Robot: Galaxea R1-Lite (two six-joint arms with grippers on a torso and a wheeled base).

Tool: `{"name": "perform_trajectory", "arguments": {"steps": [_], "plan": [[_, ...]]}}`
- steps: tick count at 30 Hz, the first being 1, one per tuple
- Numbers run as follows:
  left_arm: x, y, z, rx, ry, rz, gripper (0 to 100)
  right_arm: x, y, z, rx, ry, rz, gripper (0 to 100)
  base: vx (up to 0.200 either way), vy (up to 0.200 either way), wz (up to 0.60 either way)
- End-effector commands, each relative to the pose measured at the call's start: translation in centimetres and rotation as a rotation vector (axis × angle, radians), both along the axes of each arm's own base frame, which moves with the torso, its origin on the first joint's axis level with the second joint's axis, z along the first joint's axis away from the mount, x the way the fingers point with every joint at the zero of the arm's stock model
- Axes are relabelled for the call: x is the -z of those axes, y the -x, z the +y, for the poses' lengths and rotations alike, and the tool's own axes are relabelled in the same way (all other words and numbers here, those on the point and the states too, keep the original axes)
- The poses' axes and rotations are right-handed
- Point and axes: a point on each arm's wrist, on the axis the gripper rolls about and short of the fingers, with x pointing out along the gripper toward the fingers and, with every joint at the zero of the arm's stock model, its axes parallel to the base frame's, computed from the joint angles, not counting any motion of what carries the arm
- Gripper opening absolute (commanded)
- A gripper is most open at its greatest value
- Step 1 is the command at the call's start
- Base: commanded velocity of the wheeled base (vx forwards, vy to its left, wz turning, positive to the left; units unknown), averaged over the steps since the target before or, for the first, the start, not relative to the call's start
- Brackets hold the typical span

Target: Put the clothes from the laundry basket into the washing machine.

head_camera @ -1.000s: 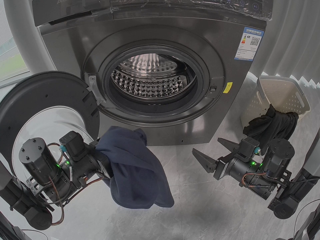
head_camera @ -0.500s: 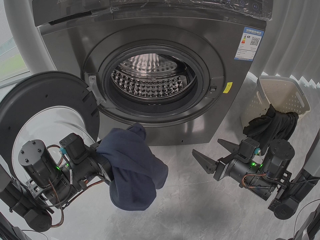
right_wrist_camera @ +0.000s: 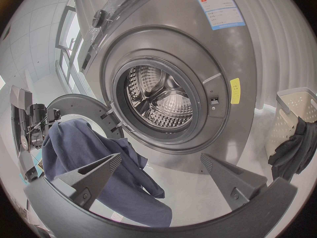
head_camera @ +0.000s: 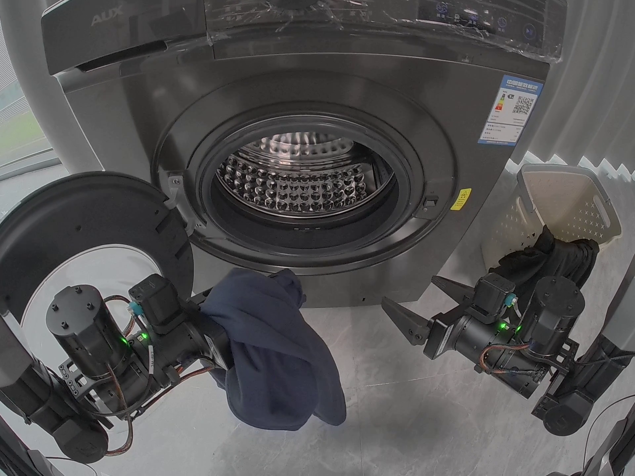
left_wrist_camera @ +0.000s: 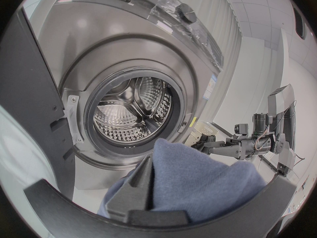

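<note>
Before the open washing machine (head_camera: 463, 120), the left hand (head_camera: 215, 340) grips a hanging navy garment (head_camera: 278, 352); the right hand (head_camera: 409, 291) gapes wide, empty, near the laundry basket (head_camera: 569, 199).

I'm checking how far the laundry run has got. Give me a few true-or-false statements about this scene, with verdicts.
1. The washer door stands open. True.
2. The left gripper holds a blue garment. True.
3. The drum already has clothes in it. False: the part that shows is empty.
4. The right gripper is shut on the black garment. False: its jaws are open and empty, and that garment hangs over the rim of the basket.
</note>
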Motion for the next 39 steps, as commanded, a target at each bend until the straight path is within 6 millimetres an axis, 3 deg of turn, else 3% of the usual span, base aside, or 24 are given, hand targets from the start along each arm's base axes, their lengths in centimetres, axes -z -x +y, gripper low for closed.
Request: {"name": "perform_trajectory", "arguments": {"steps": [1,8,17,21,28,32,34,39], "plan": [[0.3,-0.1,-0.1,0.000,-0.006,0.012,0,0.1,0.0,0.0,-0.002,0.000,0.002,100,0.200,0.000,0.00],[0.3,0.0,-0.2,0.009,-0.007,0.013,0,0.1,0.2,0.1,-0.008,0.003,0.004,100,0.171,0.000,0.00],[0.6,-0.2,-0.4,0.009,-0.011,0.022,0,1.3,2.7,0.7,-0.089,0.054,0.059,100,0.000,0.000,0.00],[0.4,-0.6,-1.8,0.037,0.003,0.005,0,1.0,3.7,1.2,-0.129,0.049,0.051,100,0.000,0.000,0.00],[1.5,-5.1,-5.8,-0.008,0.019,-0.022,0,0.9,4.1,1.4,-0.143,0.047,0.050,100,0.000,0.000,0.00],[1.7,-7.1,-6.4,-0.031,0.041,-0.039,0,0.9,4.4,1.5,-0.153,0.047,0.051,100,0.000,0.000,0.00],[2.4,-9.3,-6.3,-0.068,0.044,-0.050,0,0.9,4.5,1.6,-0.160,0.048,0.052,100,0.000,0.000,0.00],[2.6,-11.7,-6.7,-0.093,0.073,-0.079,0,1.0,4.5,1.6,-0.161,0.049,0.054,100,0.000,0.000,0.00]]}}
